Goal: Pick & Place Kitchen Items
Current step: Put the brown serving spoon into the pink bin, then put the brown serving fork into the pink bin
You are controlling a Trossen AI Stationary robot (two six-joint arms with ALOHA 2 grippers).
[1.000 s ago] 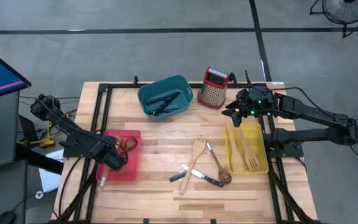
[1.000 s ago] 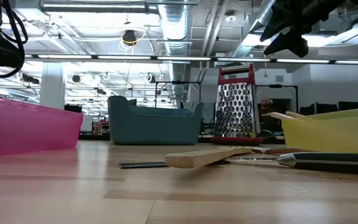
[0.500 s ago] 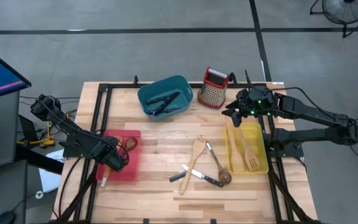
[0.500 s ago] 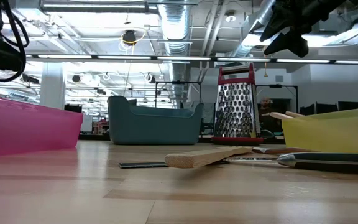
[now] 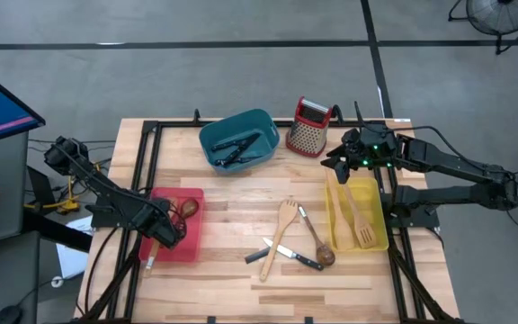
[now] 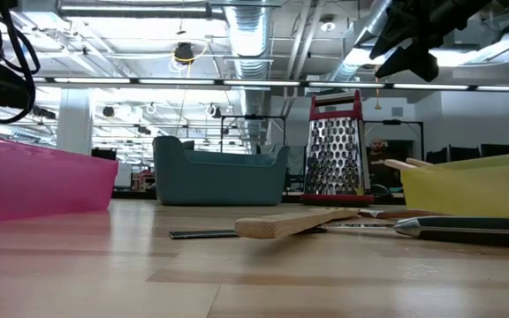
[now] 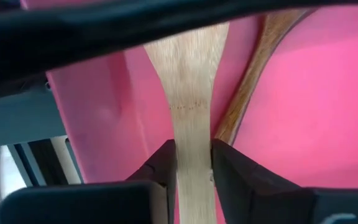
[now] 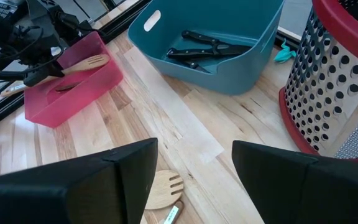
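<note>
1 pale wooden spatula [image 7: 188, 112] in left end effector [image 7: 190, 163]

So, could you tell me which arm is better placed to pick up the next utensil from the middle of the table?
Probably the right. Its pincer hangs open and empty at the yellow bin's far end, near the loose pale wooden fork. The left pincer is busy over the red bin, fingers around a wooden spatula.
</note>
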